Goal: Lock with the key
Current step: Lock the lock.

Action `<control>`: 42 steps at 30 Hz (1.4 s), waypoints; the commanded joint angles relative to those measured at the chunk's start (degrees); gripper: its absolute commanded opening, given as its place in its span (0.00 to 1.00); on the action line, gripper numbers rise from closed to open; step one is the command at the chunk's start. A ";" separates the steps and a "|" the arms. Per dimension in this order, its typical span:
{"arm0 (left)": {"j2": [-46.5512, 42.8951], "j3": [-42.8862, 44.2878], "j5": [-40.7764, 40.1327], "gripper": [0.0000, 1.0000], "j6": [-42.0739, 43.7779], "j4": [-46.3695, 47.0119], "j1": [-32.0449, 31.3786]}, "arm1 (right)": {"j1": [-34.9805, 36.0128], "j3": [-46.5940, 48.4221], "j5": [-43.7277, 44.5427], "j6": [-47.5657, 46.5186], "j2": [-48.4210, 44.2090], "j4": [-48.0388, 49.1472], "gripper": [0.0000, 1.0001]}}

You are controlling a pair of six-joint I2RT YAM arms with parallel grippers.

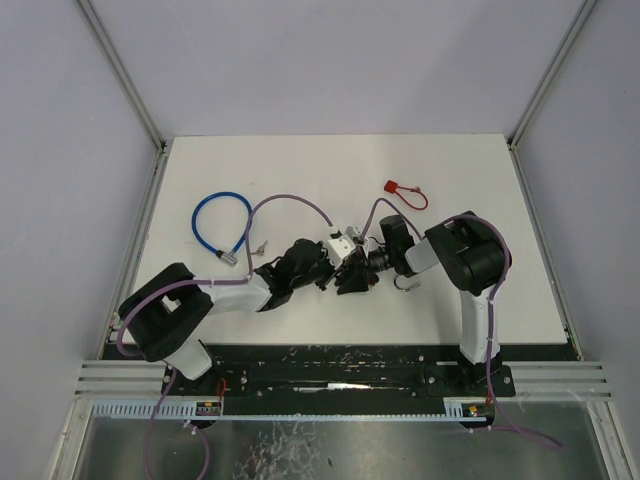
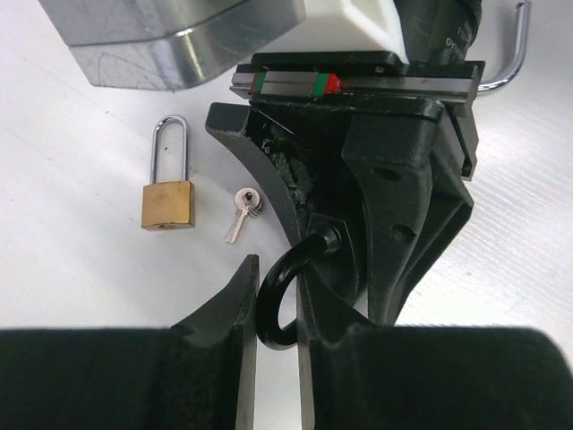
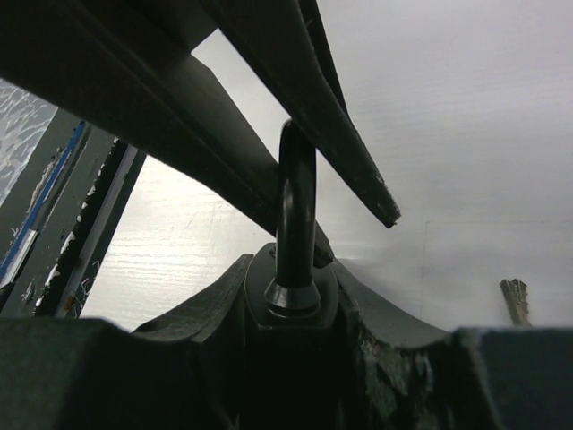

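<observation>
**A:** ok so where's the padlock (image 2: 167, 204) at? Anyone got hold of it?

**B:** yep, the right arm's got a black one. A brass one's lying flat on the counter (image 1: 300, 170), behind the two grippers. The key (image 2: 242, 210) is just beside it, not touching. Neither arm is on them.

**A:** so what are the arms doing?

**B:** they meet mid-counter. The right fingers (image 2: 398, 215) are partly closed, clamped on a black body (image 3: 291, 309) that has a ring (image 3: 295, 188) sticking out of it. The left fingers (image 2: 235, 305) are nearly shut, with that ring sitting in the narrow gap between them.

**A:** left actually pinching it?

**B:** can't tell tbh. Looks like contact on both sides, but could be just resting there.

**A:** anything else around?

**B:** a blue cable (image 1: 215, 225) looped further left on the counter.
</observation>
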 commanded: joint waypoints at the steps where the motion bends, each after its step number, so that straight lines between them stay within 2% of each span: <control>1: 13.10 -1.01 32.78 0.01 -10.30 -3.96 -18.09 | 11.75 1.32 21.17 -0.87 6.21 4.16 0.00; 9: 14.60 -1.25 31.51 0.00 -13.16 -0.34 -21.71 | 13.17 0.45 22.05 -1.87 6.57 5.83 0.00; 18: 19.08 -0.21 35.69 0.00 -15.73 4.61 -23.11 | 15.71 0.52 22.93 -2.74 7.14 5.43 0.00; 24: 18.87 -1.65 34.79 0.00 -17.20 7.25 -23.78 | 15.96 0.47 23.18 -1.36 7.20 6.51 0.00; 26: 18.16 -1.89 33.23 0.00 -17.81 7.13 -23.90 | 15.89 0.47 23.04 -1.11 7.06 6.51 0.00; 29: 13.21 -4.96 25.32 0.00 -23.02 9.19 -20.19 | 14.44 -0.23 21.68 0.46 6.13 8.01 0.00; 31: 8.53 -3.71 22.03 0.00 -21.63 4.11 -17.50 | 12.43 -0.65 19.81 3.97 6.01 11.24 0.00; 32: 5.93 -2.06 21.49 0.00 -18.84 -1.71 -16.42 | 11.34 -0.99 19.00 5.09 5.52 12.53 0.00; 34: 3.70 1.71 20.79 0.00 -15.15 -9.23 -14.44 | 9.69 -1.34 18.08 4.91 4.01 12.06 0.06; 35: 2.79 2.75 21.11 0.00 -13.95 -11.57 -13.39 | 8.90 -1.45 18.49 4.50 2.37 10.71 0.17; 37: 0.80 3.76 21.86 0.00 -12.45 -13.78 -11.67 | 7.64 -1.67 18.40 2.60 -0.35 7.23 0.30; 42: -4.12 4.41 24.65 0.00 -10.31 -16.07 -7.25 | 3.96 0.72 15.87 0.50 -5.24 -3.65 0.53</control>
